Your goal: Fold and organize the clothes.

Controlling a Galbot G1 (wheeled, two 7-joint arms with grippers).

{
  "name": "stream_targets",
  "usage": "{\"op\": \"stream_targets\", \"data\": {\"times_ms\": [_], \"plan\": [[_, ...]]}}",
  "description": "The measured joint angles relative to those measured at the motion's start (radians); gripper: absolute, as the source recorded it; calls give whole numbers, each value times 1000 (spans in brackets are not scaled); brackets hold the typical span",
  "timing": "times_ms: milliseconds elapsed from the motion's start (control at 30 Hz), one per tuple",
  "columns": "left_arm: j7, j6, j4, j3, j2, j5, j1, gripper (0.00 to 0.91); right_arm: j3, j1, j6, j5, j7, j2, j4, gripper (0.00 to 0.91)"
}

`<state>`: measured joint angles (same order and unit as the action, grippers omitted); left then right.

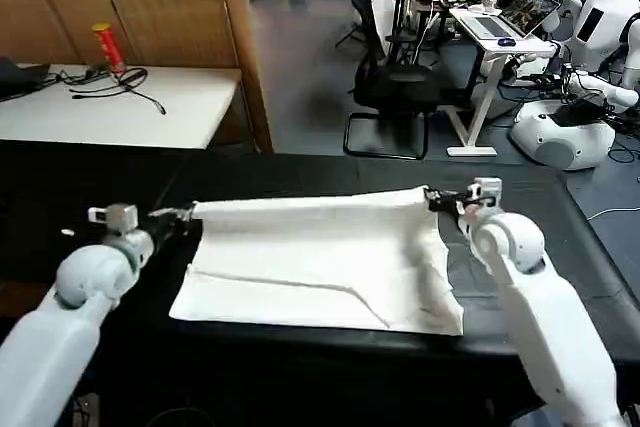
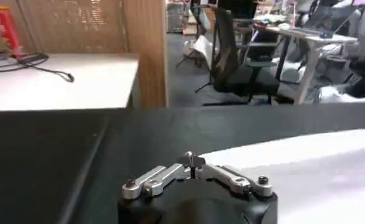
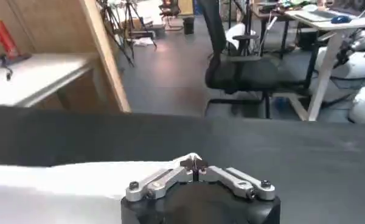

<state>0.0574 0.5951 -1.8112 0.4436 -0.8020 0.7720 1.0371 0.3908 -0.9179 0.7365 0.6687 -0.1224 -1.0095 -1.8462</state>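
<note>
The clothes are one white T-shirt [image 1: 320, 262], lying partly folded across the black-covered table [image 1: 90, 187]. Its far edge is raised a little off the table and stretched between both grippers. My left gripper [image 1: 185, 214] is shut on the far left corner of the shirt; in the left wrist view the gripper [image 2: 193, 161] pinches white cloth [image 2: 304, 164]. My right gripper [image 1: 437, 199] is shut on the far right corner; in the right wrist view the gripper [image 3: 193, 163] holds a peak of the cloth [image 3: 79, 176]. The near part of the shirt lies flat.
A white table [image 1: 110, 107] with cables and a red can [image 1: 106, 47] stands beyond the far left. A wooden partition [image 1: 245, 37] rises behind. A black office chair [image 1: 395, 87] and desks with other robots [image 1: 585, 77] fill the room at the back right.
</note>
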Motion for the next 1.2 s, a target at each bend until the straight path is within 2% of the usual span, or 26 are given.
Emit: {"op": "stream_targets", "data": {"times_ms": [267,700,733,767,800,833,1200], "plan": [[4,3,-114,50,26,-40,125,0,9,-164,0,-37,-1,46,-123,49],[-23,-33,-165,126,13,-119,321,0,16,-338,0,-61,4,39,-162,49],[-24,-33,-165,128,9,-125,333,605,17,-344,0,-61,4,38,-166,49],[-25,-32,-166,129,6,-127,343,878,20,-349,0,-63,4,37,-169,78],[-25,-27,-168,130,4,-129,352,878,24,-355,0,-65,4,37,-173,137],[-25,-21,-171,131,1,-137,359,878,29,-360,0,-67,4,37,-178,878],[-23,-13,-227,173,-55,-242,406,878,137,-388,0,-70,-2,-6,-237,878]]}}
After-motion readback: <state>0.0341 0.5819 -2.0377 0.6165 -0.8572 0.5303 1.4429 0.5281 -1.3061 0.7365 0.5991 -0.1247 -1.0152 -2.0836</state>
